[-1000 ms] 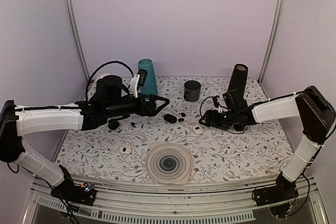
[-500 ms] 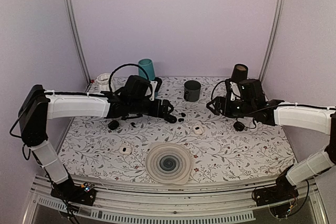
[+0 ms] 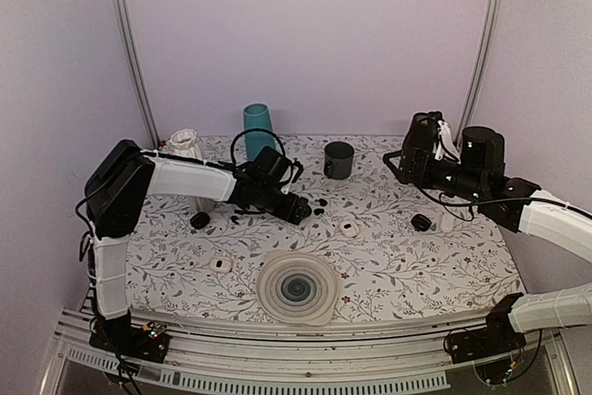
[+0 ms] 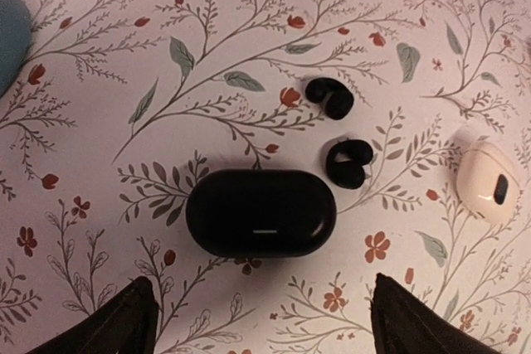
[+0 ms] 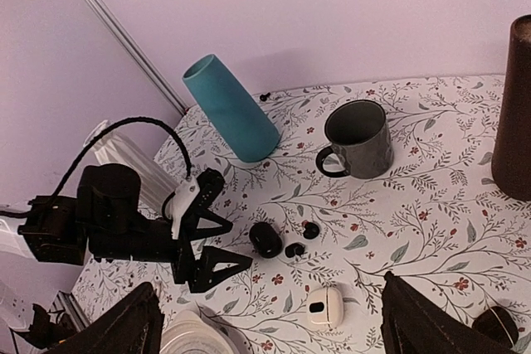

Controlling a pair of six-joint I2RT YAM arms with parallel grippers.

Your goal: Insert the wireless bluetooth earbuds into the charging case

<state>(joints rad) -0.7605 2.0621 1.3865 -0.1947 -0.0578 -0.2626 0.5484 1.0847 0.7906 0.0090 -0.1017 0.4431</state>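
Earbuds (image 4: 329,97), two tiny glossy black rounded ones, lay loose on the white floral-printed tablecloth (image 4: 99,105). They sat close together, with the nearer one (image 4: 348,163) just beside the upper right end of the black oval pebble-like charging case (image 4: 260,213). That case rested flat with its lid shut, a thin pale mark showing on its front.

The left gripper (image 4: 261,325) hung over the case with its fingers spread wide and nothing between them. In its wrist view the two dark fingertips (image 4: 124,321) stood at the bottom corners, with the case lying just ahead of the gap. A small cream-white oval case (image 4: 488,181) lay to the right of the earbuds, apart from them.

The right gripper (image 3: 404,159) was raised over the far right of the table, well apart from the earbuds, and its fingers were likewise wide apart and empty. Its wrist camera showed the dark grey mug (image 5: 358,140) and the tilted teal tapered vase (image 5: 231,107) near the back wall. A tall dark brown cylinder (image 5: 513,105) stood at the right edge of that view. From above, a round ribbed white disc with a dark centre (image 3: 296,289) sat near the front edge.
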